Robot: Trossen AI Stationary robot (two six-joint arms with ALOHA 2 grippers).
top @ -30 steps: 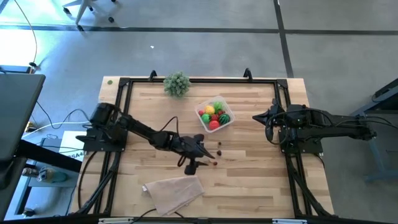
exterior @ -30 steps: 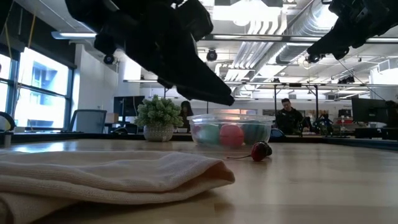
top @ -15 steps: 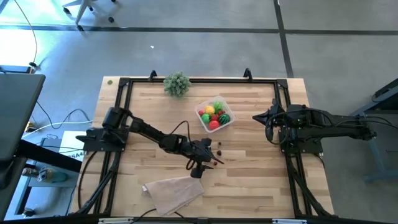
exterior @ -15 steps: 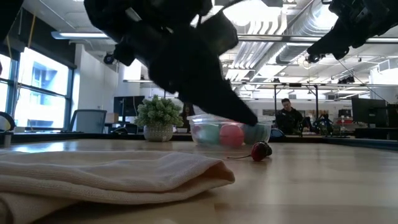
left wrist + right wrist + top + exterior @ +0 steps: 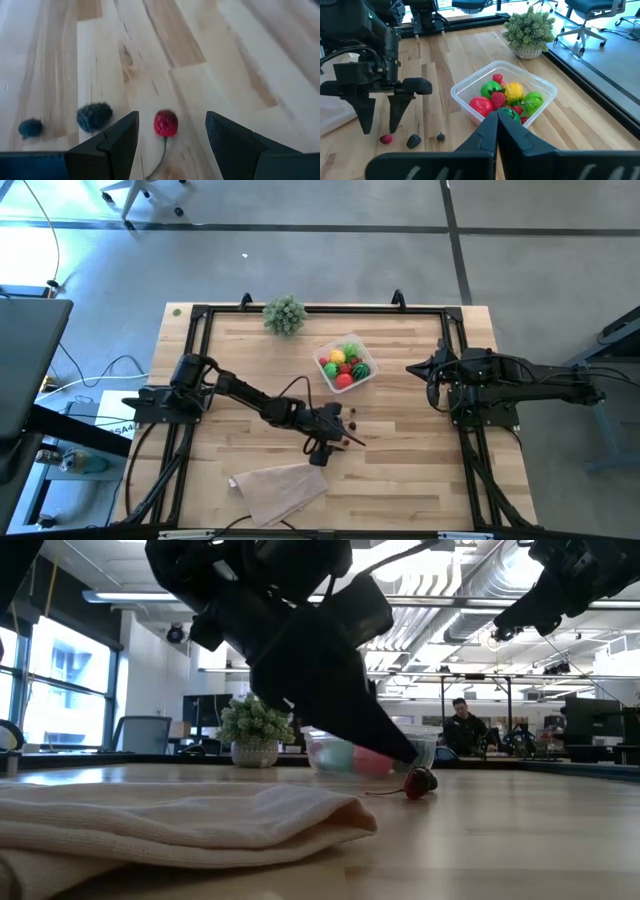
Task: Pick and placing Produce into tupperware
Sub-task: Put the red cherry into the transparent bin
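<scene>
A small red cherry (image 5: 165, 123) with a thin stem lies on the wooden table (image 5: 420, 470). My left gripper (image 5: 170, 136) is open and low over it, one finger on either side, neither touching. From the low view the fingers slant down to just beside the cherry (image 5: 420, 781). A dark berry (image 5: 94, 116) and a tiny blue berry (image 5: 30, 127) rest on the table beside it. The clear tupperware (image 5: 346, 366) holds several pieces of produce (image 5: 502, 97). At the table's right my right gripper (image 5: 496, 117) is shut and raised.
A beige cloth (image 5: 280, 488) lies near the front edge, left of the cherry. A bushy green plant ball (image 5: 285, 313) stands at the far edge. A black frame (image 5: 200, 315) runs around the table. People and desks show in the room behind.
My left gripper has gone toward the table's right edge and down, tipping a little steeper, until its open fingers stand either side of the cherry. The gap between the fingers has stayed the same. The cherry and berries have not moved.
</scene>
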